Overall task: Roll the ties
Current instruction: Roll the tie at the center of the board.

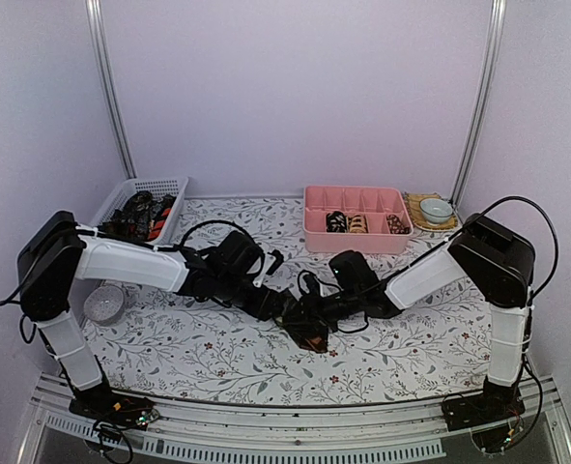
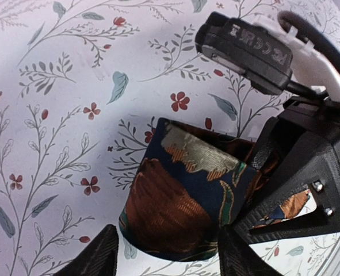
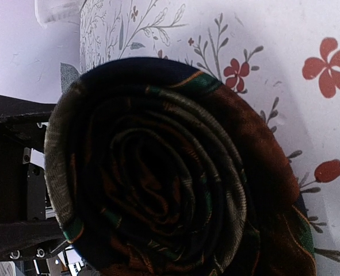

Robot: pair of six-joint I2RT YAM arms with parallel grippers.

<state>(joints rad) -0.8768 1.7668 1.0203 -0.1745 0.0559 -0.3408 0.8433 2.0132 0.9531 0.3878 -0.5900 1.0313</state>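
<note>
Judging from the tight spiral, near the end of one roll: tie [image 3: 158, 172] wound into a fat coil, dark blue with rust-brown and gold-green figures. Resting on the floral worktop [image 1: 217, 358] at mid-depth, between the two arms.

Clamped, as far as can be judged, in the right tool [image 1: 331, 311], with the black frame pressed to the coil's side and fabric showing through its opening in the left wrist view. Left tool [image 2: 167, 261] spread wide, fingers [image 2: 95, 253] flanking the coil's near edge, not visibly squeezing.

Roll axis roughly level with the worktop, along the line between the tools, spiral face turned straight at the right wrist camera. A short loose tail in sight beyond the right tool; also a pale gold flap at the coil's upper edge.

Next, probably: lift without letting the wraps spring loose, then carry to a free compartment of the pink tray [image 1: 357, 237] at the back. Calls for an even squeeze across the coil's round side, never on the spiral faces.
</note>
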